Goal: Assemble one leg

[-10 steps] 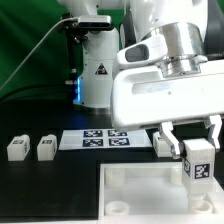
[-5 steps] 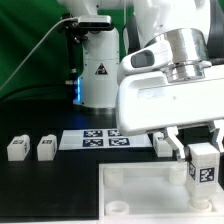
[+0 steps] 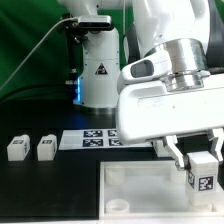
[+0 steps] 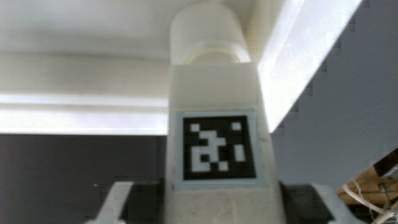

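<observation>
1. The gripper [image 3: 201, 158] is clamped on the leg [image 3: 203, 172]. It holds the leg upright over the exterior view's right part of the white tray-like piece [image 3: 130, 184].
2. A second leg [image 3: 16, 148] and a third leg [image 3: 45, 147] lie side by side on the black table [image 3: 40, 195], well apart at the exterior view's left.
3. The marker board [image 3: 92, 138] lies between them and the gripper, behind the tray-like piece.
4. The arm's bulky white wrist housing [image 3: 165, 100] hides the table behind the held leg.
5. The held leg bears a black-and-white tag [image 4: 217, 146], and the robot base [image 3: 97, 60] a triangle sticker [image 3: 100, 70]. No writing is legible.
</observation>
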Motion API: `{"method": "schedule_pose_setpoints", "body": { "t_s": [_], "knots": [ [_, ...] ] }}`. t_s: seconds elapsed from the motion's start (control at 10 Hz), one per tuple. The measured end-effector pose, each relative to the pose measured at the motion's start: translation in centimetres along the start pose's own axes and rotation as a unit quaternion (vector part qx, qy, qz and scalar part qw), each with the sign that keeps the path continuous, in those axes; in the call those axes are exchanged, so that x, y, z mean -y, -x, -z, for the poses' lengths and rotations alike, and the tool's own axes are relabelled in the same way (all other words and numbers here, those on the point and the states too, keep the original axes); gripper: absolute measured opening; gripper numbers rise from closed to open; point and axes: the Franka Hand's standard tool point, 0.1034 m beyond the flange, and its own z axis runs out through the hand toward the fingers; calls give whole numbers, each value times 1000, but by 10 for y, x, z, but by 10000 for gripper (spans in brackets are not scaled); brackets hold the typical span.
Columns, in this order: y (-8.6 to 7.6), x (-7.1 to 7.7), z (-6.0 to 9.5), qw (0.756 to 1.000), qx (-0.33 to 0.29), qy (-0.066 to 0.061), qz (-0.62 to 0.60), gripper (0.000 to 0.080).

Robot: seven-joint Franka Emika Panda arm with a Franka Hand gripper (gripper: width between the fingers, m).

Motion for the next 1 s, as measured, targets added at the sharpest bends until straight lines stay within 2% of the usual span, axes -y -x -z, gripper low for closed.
{"method": "schedule_pose_setpoints", "body": {
  "t_s": [0.4,0.5,0.6,0.7,0.8,1.0],
  "knots": [
    [-1,0,1,1000,13,-1,-1,293],
    [-1,0,1,1000,14,-1,-1,368],
    [0,0,0,1000,14,-1,-1,368],
    [0,0,0,1000,14,-1,-1,549],
    [0,0,0,1000,14,-1,0,618],
    [0,0,0,1000,14,-1,0,645]
  ]
}}
